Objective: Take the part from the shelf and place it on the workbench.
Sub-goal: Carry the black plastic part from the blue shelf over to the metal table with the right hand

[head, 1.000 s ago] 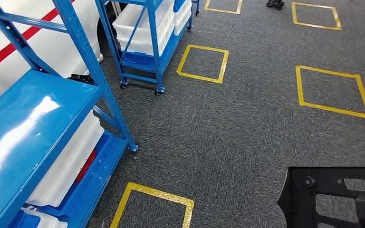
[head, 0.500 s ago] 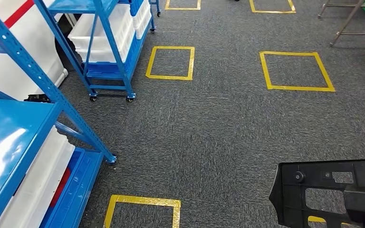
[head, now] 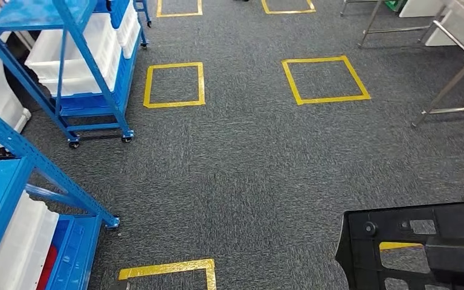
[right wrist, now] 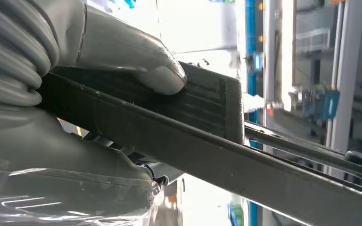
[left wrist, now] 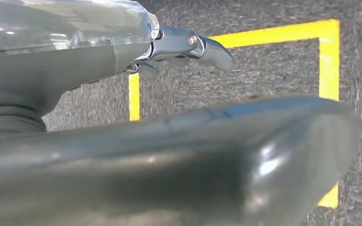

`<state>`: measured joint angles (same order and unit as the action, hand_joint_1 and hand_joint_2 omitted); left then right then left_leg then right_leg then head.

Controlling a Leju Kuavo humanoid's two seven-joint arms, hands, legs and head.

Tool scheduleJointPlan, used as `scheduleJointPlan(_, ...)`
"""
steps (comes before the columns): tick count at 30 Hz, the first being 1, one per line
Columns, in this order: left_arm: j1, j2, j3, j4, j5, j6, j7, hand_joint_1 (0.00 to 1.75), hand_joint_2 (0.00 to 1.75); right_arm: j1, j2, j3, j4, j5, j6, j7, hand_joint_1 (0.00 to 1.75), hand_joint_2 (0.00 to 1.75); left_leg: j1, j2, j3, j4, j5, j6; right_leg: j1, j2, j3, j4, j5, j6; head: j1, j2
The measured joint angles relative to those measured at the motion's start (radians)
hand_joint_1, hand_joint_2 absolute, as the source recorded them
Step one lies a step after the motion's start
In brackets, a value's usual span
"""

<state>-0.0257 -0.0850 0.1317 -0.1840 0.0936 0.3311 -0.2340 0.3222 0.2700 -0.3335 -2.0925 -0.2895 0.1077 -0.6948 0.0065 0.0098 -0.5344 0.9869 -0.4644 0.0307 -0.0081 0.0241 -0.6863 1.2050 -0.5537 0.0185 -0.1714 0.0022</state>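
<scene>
The part [head: 353,257] is a flat black plastic panel with cut-out windows, low at the right of the head view, above the carpet. In the right wrist view my right hand [right wrist: 42,136] grips this part [right wrist: 207,108], its thumb [right wrist: 141,61] pressed on the ribbed face and the other fingers under the edge. My left hand [left wrist: 122,155] hangs over the floor holding nothing, its fingers [left wrist: 188,42] stretched out and apart from the thick thumb. The blue shelf [head: 6,187] stands at the left.
A wheeled blue rack [head: 90,66] with white bins stands at the far left. Yellow taped squares [head: 175,84] [head: 326,78] mark the grey carpet, one [left wrist: 327,70] under my left hand. Metal table legs [head: 453,72] stand at the far right.
The camera has turned to the right, so the shelves and floor squares slid left and metal legs came in at the right. The black part stays low at the right, still held.
</scene>
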Motion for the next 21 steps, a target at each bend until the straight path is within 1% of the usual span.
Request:
scheduleJointPlan(1, 0.002, 0.000, 0.003, 0.000, 0.001, 0.011, 0.000, 0.00, 0.00, -0.001, -0.003, 0.000, 0.003, 0.001, 0.002, 0.000, 1.75, 1.75, -0.002, 0.015, -0.001, 0.000, -0.001, 0.000, -0.003, -0.011, -0.028, 0.059, -0.023, 0.004, 0.000, 0.000)
scheduleJointPlan(2, 0.003, 0.000, 0.006, 0.000, 0.001, 0.022, 0.001, 0.00, 0.00, 0.000, -0.006, 0.000, 0.006, 0.002, 0.003, 0.000, 1.75, 1.75, -0.003, 0.030, 0.000, 0.001, -0.003, 0.000, -0.006, -0.016, -0.043, 0.091, -0.029, 0.007, 0.000, 0.000)
scheduleJointPlan(3, 0.002, 0.000, 0.009, 0.000, 0.000, 0.030, 0.002, 0.00, 0.00, 0.000, -0.010, 0.000, 0.009, 0.006, 0.005, 0.000, 1.75, 1.75, -0.003, 0.044, 0.001, 0.001, -0.005, -0.002, -0.009, -0.020, -0.037, 0.083, -0.015, 0.010, 0.000, 0.000)
scheduleJointPlan(4, 0.002, 0.000, 0.011, 0.000, -0.001, 0.035, 0.003, 0.00, 0.00, 0.001, -0.015, 0.000, 0.011, 0.012, 0.006, 0.000, 1.75, 1.75, -0.003, 0.058, 0.002, 0.002, -0.007, -0.004, -0.011, -0.028, -0.011, 0.036, 0.015, 0.012, 0.000, 0.000)
scheduleJointPlan(5, 0.001, -0.001, 0.011, 0.000, -0.002, 0.037, 0.004, 0.00, 0.00, 0.000, -0.020, 0.000, 0.011, 0.020, 0.006, 0.000, 1.75, 1.75, -0.003, 0.070, 0.005, 0.003, -0.010, -0.007, -0.013, -0.044, 0.030, -0.036, 0.049, 0.013, 0.000, 0.000)
scheduleJointPlan(6, 0.001, -0.001, 0.011, 0.000, -0.003, 0.037, 0.005, 0.00, 0.00, 0.000, -0.025, 0.000, 0.012, 0.031, 0.004, 0.001, 1.75, 1.75, -0.005, 0.081, 0.008, 0.004, -0.014, -0.011, -0.011, -0.066, 0.068, -0.104, 0.072, 0.010, 0.000, 0.000)
scheduleJointPlan(7, 0.001, -0.001, 0.011, 0.000, -0.004, 0.036, 0.005, 0.00, 0.00, -0.001, -0.030, 0.000, 0.013, 0.042, 0.001, 0.001, 1.75, 1.75, -0.007, 0.090, 0.012, 0.006, -0.018, -0.017, -0.008, -0.083, 0.095, -0.153, 0.086, 0.005, 0.000, 0.000)
scheduleJointPlan(8, 0.000, -0.001, 0.011, 0.000, -0.005, 0.035, 0.005, 0.00, 0.00, -0.002, -0.034, 0.000, 0.013, 0.055, -0.003, 0.002, 1.75, 1.75, -0.008, 0.099, 0.015, 0.007, -0.021, -0.023, -0.004, -0.093, 0.108, -0.178, 0.090, -0.002, 0.000, 0.000)
scheduleJointPlan(9, -0.001, -0.001, 0.011, 0.000, -0.006, 0.032, 0.004, 0.00, 0.00, -0.002, -0.041, 0.001, 0.014, 0.071, -0.012, 0.002, 1.75, 1.75, -0.010, 0.108, 0.018, 0.008, -0.024, -0.029, 0.000, -0.091, 0.108, -0.184, 0.087, -0.009, 0.000, 0.000)
scheduleJointPlan(10, -0.002, -0.001, 0.011, 0.000, -0.010, 0.029, 0.003, 0.00, 0.00, -0.003, -0.047, 0.001, 0.014, 0.092, -0.025, 0.002, 1.75, 1.75, -0.010, 0.118, 0.021, 0.007, -0.025, -0.035, 0.001, -0.078, 0.107, -0.186, 0.089, -0.016, 0.000, 0.000)
scheduleJointPlan(11, -0.003, -0.001, 0.011, 0.000, -0.015, 0.024, 0.001, 0.00, 0.00, -0.004, -0.057, 0.001, 0.014, 0.120, -0.045, 0.002, 1.75, 1.75, -0.008, 0.118, 0.023, 0.009, -0.029, -0.041, -0.001, -0.067, 0.107, -0.188, 0.091, -0.022, 0.000, 0.000)
scheduleJointPlan(12, -0.004, -0.001, 0.011, 0.000, -0.023, 0.018, -0.001, 0.00, 0.00, -0.010, -0.071, 0.001, 0.014, 0.154, -0.073, 0.005, 1.75, 1.75, -0.005, 0.101, 0.020, 0.021, -0.040, -0.045, -0.003, -0.055, 0.108, -0.191, 0.093, -0.028, 0.000, 0.000)
scheduleJointPlan(13, -0.005, -0.001, 0.011, 0.000, -0.031, 0.012, -0.004, 0.00, 0.00, -0.022, -0.090, 0.001, 0.015, 0.194, -0.108, 0.011, 1.75, 1.75, -0.002, 0.074, 0.008, 0.052, -0.062, -0.049, -0.006, -0.042, 0.108, -0.194, 0.096, -0.034, 0.000, 0.000)
scheduleJointPlan(14, -0.005, -0.001, 0.010, 0.000, -0.037, 0.007, -0.007, 0.00, 0.00, -0.039, -0.113, 0.001, 0.016, 0.236, -0.146, 0.022, 1.75, 1.75, 0.002, 0.042, -0.015, 0.102, -0.092, -0.051, -0.008, -0.030, 0.108, -0.195, 0.098, -0.040, 0.000, 0.000)
scheduleJointPlan(15, -0.004, 0.000, 0.009, 0.000, -0.044, 0.002, -0.009, 0.00, 0.00, -0.064, -0.141, 0.001, 0.020, 0.286, -0.188, 0.041, 1.75, 1.75, 0.003, 0.017, -0.047, 0.171, -0.126, -0.052, -0.008, -0.017, 0.106, -0.195, 0.100, -0.044, 0.000, 0.000)
scheduleJointPlan(16, -0.002, 0.000, 0.007, 0.000, -0.050, -0.002, -0.011, 0.00, 0.00, -0.094, -0.174, 0.001, 0.029, 0.345, -0.229, 0.070, 1.75, 1.75, 0.004, 0.005, -0.082, 0.242, -0.154, -0.053, -0.006, -0.002, 0.104, -0.195, 0.101, -0.046, 0.000, 0.000)
scheduleJointPlan(17, 0.000, 0.000, 0.007, 0.000, -0.054, -0.005, -0.014, 0.00, 0.00, -0.133, -0.212, 0.001, 0.045, 0.413, -0.264, 0.109, 1.75, 1.75, 0.005, 0.001, -0.108, 0.293, -0.165, -0.053, -0.005, 0.015, 0.103, -0.194, 0.103, -0.047, 0.000, 0.000)
scheduleJointPlan(18, 0.001, 0.000, 0.006, 0.000, -0.059, -0.007, -0.017, 0.00, 0.00, -0.182, -0.255, 0.001, 0.068, 0.485, -0.291, 0.156, 1.75, 1.75, 0.005, -0.001, -0.120, 0.311, -0.157, -0.052, -0.004, 0.034, 0.101, -0.193, 0.105, -0.047, 0.000, 0.000)
scheduleJointPlan(19, 0.000, 0.000, 0.005, 0.000, -0.062, -0.009, -0.021, 0.00, 0.00, -0.238, -0.301, 0.001, 0.098, 0.555, -0.305, 0.207, 1.75, 1.75, 0.004, -0.005, -0.113, 0.288, -0.130, -0.050, -0.003, 0.053, 0.100, -0.191, 0.106, -0.046, 0.000, 0.000)
scheduleJointPlan(20, -0.002, 0.001, 0.005, 0.000, -0.065, -0.011, -0.025, 0.00, 0.00, -0.304, -0.349, 0.004, 0.135, 0.620, -0.307, 0.257, 1.75, 1.75, 0.004, -0.016, -0.090, 0.227, -0.089, -0.046, -0.004, 0.070, 0.098, -0.188, 0.108, -0.043, 0.000, 0.000)
scheduleJointPlan(21, -0.005, 0.003, 0.005, 0.000, -0.069, -0.014, -0.028, 0.00, 0.00, -0.375, -0.398, 0.011, 0.177, 0.681, -0.298, 0.303, 1.75, 1.75, 0.005, -0.039, -0.063, 0.157, -0.054, -0.041, -0.005, 0.085, 0.095, -0.184, 0.110, -0.039, 0.000, 0.000)
